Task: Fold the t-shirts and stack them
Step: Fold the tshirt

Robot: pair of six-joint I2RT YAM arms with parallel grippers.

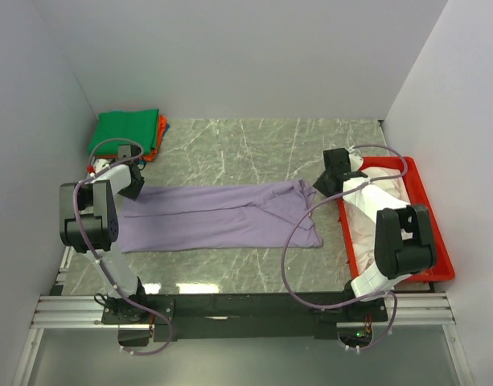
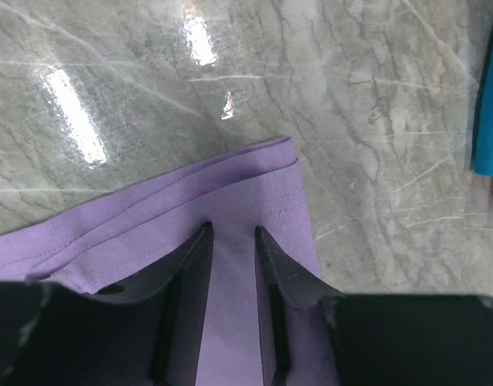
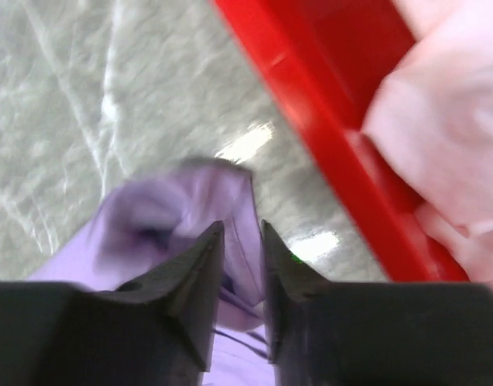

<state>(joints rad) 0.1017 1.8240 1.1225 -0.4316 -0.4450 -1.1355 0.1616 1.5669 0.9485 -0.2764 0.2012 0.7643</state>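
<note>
purple shirt (image 1: 222, 217) lies across the middle of the desk (image 1: 254, 145); right tool (image 3: 242, 229) is near its right end; whether the left tool (image 2: 232, 233) grips the hem i cannot tell; lift both ends evenly, taut

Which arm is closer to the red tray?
Right. The right arm is beside the red tray, at one end of the lavender shirt; the left arm at the other.

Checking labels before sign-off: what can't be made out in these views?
Right wrist: motion blur hides whether the right pincer grips the lavender cloth t-shirt.
Top external: the folded green cloth t-shirt hides how many lie beneath.
Left wrist: a blue item is cut off by the right edge.
</note>
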